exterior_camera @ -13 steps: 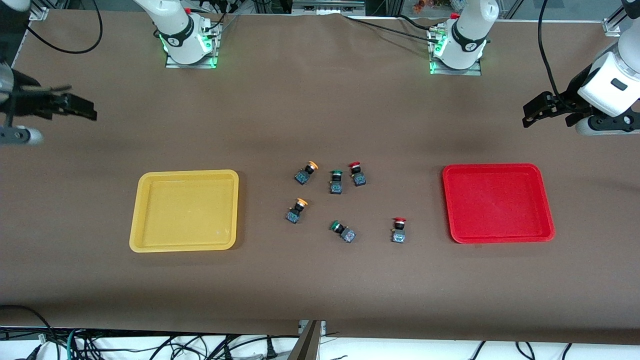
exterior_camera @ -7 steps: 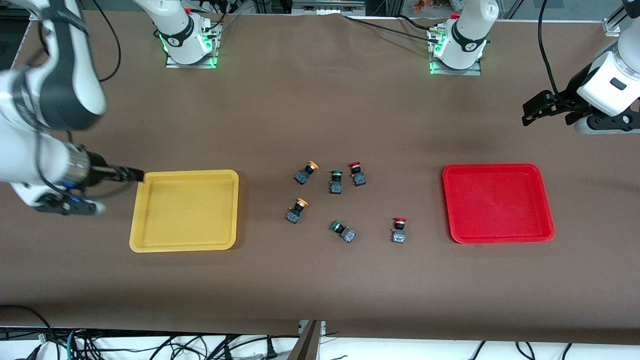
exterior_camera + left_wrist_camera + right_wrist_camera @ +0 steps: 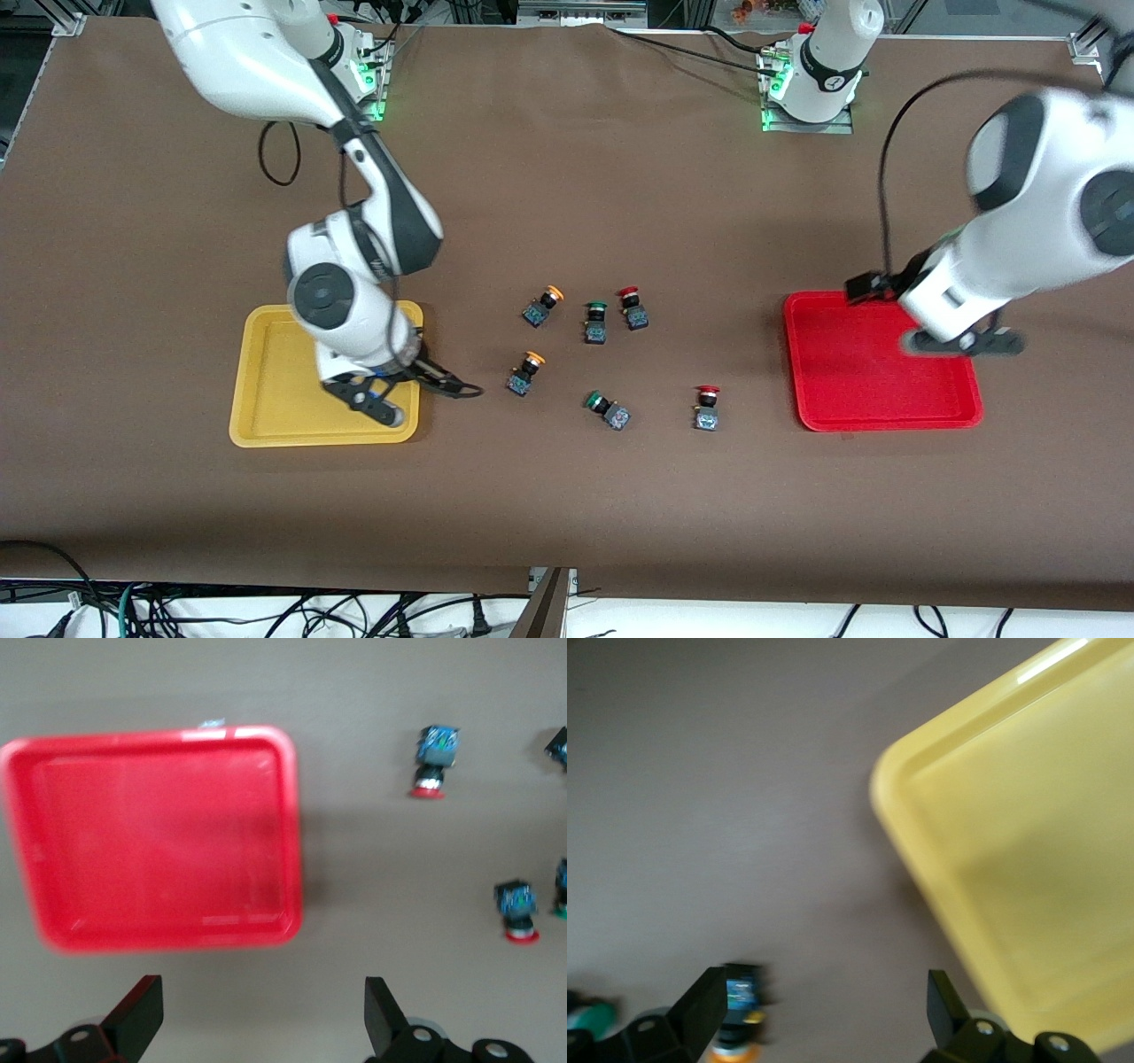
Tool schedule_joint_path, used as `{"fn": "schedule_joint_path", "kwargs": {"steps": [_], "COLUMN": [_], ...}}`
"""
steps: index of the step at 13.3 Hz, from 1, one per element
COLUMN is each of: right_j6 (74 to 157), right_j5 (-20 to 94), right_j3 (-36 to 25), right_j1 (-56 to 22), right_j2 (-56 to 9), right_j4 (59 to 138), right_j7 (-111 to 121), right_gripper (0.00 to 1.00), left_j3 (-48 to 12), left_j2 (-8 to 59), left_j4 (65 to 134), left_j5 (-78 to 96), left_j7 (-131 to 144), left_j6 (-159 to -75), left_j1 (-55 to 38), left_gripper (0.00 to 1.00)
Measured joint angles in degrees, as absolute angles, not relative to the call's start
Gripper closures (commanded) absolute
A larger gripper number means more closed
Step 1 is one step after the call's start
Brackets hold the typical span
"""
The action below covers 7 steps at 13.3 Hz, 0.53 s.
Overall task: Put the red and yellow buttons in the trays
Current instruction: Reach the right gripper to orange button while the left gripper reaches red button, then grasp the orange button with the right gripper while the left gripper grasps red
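Two yellow-capped buttons (image 3: 542, 307) (image 3: 524, 373) and two red-capped buttons (image 3: 632, 307) (image 3: 706, 408) lie on the table between the yellow tray (image 3: 266, 432) and the red tray (image 3: 886, 422). Both trays hold nothing. My right gripper (image 3: 434, 387) hangs open over the yellow tray's edge that faces the buttons; the right wrist view has a yellow button (image 3: 740, 1010) by one finger of that gripper (image 3: 824, 1014), and the yellow tray (image 3: 921, 842). My left gripper (image 3: 877, 291) is open over the red tray's edge that faces the robots. In the left wrist view the left gripper (image 3: 263, 1019) is empty, below the red tray (image 3: 294, 833) and two red buttons (image 3: 436, 762) (image 3: 517, 911).
Two green-capped buttons (image 3: 594, 322) (image 3: 607, 410) lie among the others. Brown table surface stretches around both trays. The arm bases (image 3: 337, 80) (image 3: 811, 89) stand at the table's edge farthest from the front camera.
Both arms swung in from the table's ends. The right gripper crossed over the yellow tray toward the buttons. The left gripper came down to the red tray. No button moved.
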<state>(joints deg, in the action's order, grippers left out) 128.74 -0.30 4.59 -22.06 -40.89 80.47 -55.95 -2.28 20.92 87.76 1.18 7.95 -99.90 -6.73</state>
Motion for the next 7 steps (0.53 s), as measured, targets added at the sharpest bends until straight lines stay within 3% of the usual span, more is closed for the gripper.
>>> {"fn": "schedule_joint_path", "kwargs": {"steps": [3, 7], "right_j6": [136.5, 137.9], "right_j5": [-0.3, -1.6], "right_j3": [4.4, 1.8], "right_j1": [-25.2, -30.6], "right_j2": [-44.6, -52.2], "right_j4": [79.2, 73.7], "right_j7": [-60.8, -61.7], "right_gripper": [0.00, 0.00], "left_j3": [-2.5, -2.5], "left_j2": [32.1, 41.2], "left_j4": [80.8, 78.9], "left_j5": [1.2, 1.2], "left_j7": [15.7, 21.8], "left_j6": [-109.6, -126.3], "left_j1": [-10.8, -14.4], "left_gripper": [0.00, 0.00]}}
